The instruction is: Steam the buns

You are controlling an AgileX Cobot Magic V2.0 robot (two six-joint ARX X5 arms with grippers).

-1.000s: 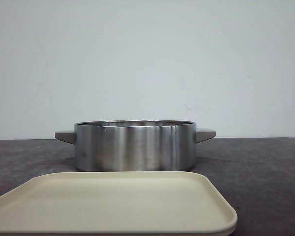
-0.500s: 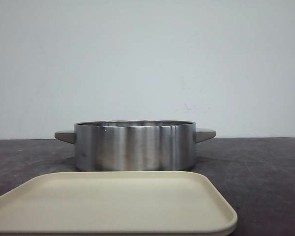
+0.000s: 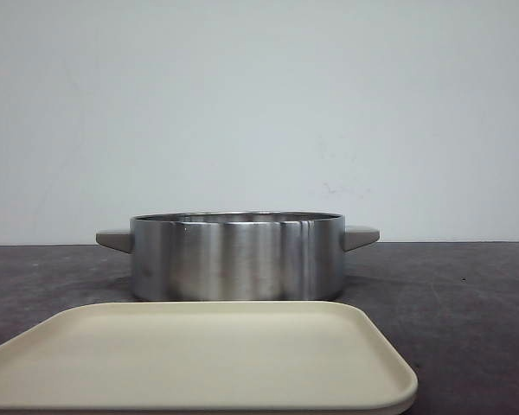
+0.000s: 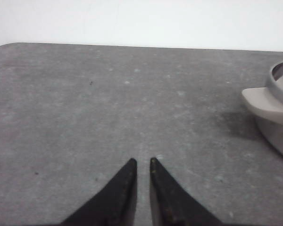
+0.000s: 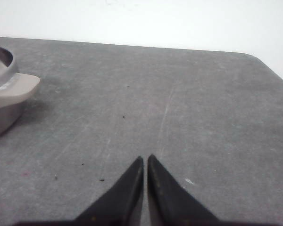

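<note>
No buns show in any view; they are hidden or out of view. A round steel steamer pot (image 3: 238, 257) with two grey side handles stands mid-table; I cannot see inside it. One handle (image 4: 265, 100) shows in the left wrist view, the other handle (image 5: 20, 87) in the right wrist view. My left gripper (image 4: 143, 162) is shut and empty over bare table, left of the pot. My right gripper (image 5: 145, 159) is shut and empty over bare table, right of the pot. Neither gripper shows in the front view.
A cream rectangular tray (image 3: 199, 354) with a raised rim lies at the front, just before the pot, nothing on it. The table top (image 3: 450, 294) is dark grey stone. A white wall stands behind.
</note>
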